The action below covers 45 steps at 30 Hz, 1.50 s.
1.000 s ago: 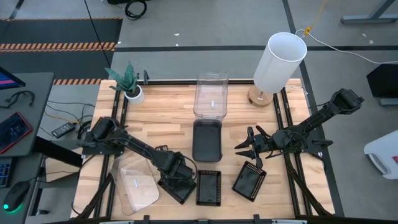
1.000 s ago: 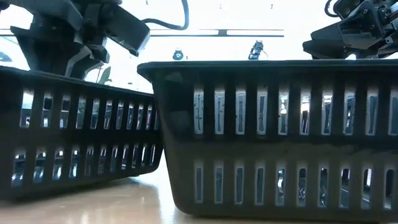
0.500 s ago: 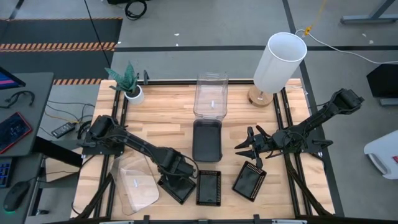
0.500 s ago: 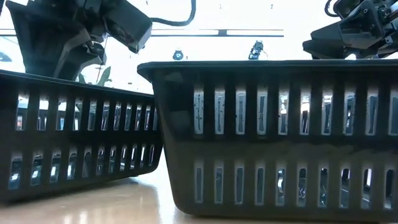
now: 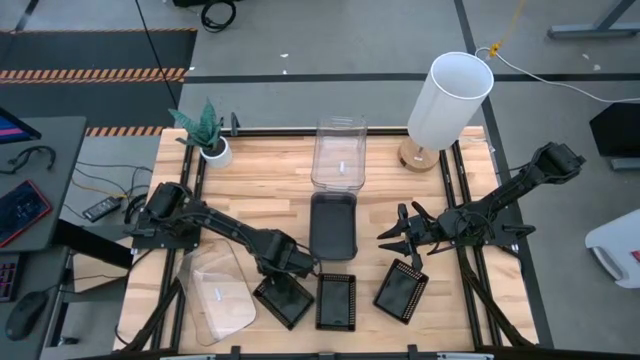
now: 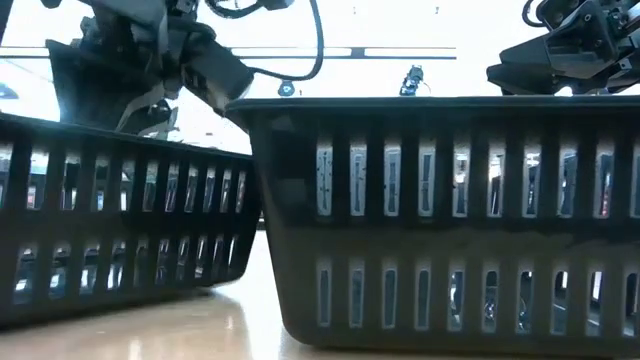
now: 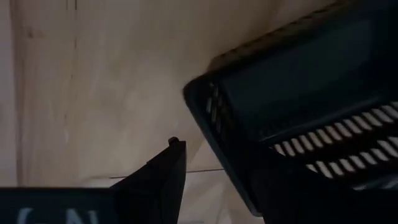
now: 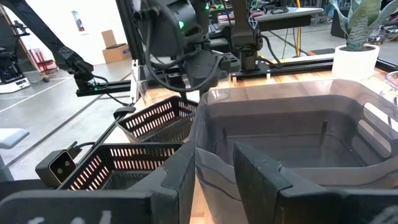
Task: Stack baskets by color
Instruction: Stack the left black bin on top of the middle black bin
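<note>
My left pincer (image 5: 285, 268) hung over the front of the desk (image 5: 260, 180), just above the far corner of the leftmost black mesh tray (image 5: 284, 301). That tray lay skewed, its long axis running diagonally toward the desk's front right, and it sat directly below and slightly forward of my pincer. My left arm was far nearer to it than my right. In the left wrist view the tray's rim (image 7: 205, 118) lay just beside one finger (image 7: 165, 180); the jaws seemed parted and holding nothing, though the view was dark. Beside it stood a second mesh tray (image 5: 336, 301), square to the desk edge. My right pincer (image 5: 392, 238) waited, part open and empty, just above a third mesh tray (image 5: 402, 291).
</note>
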Motion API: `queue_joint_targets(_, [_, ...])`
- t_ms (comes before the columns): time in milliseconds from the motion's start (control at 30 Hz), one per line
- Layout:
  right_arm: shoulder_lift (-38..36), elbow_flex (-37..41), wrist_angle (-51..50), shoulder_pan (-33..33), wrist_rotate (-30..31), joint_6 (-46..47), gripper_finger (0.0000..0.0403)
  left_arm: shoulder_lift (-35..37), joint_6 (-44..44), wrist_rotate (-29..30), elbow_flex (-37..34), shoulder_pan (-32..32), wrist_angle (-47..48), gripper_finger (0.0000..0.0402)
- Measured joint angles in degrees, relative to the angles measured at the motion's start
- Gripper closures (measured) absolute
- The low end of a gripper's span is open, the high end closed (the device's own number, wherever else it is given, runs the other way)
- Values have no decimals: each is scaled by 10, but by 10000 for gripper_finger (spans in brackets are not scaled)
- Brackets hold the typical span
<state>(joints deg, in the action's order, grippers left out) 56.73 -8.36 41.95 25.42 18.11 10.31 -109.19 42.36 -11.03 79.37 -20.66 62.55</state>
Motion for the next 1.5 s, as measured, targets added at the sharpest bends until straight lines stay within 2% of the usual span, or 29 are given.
queue_joint_targets(267, [0,0,0,0,0,0,289,0,-8,1,21,-1,52,230])
queue_joint_targets(567, [0,0,0,0,0,0,289,0,1,-9,17,-1,39,230])
queue_joint_targets(767, [0,0,0,0,0,0,289,0,85,32,17,-3,36,230])
queue_joint_targets(1500, [0,0,4,0,-2,0,289,-22,100,6,6,-11,-11,230])
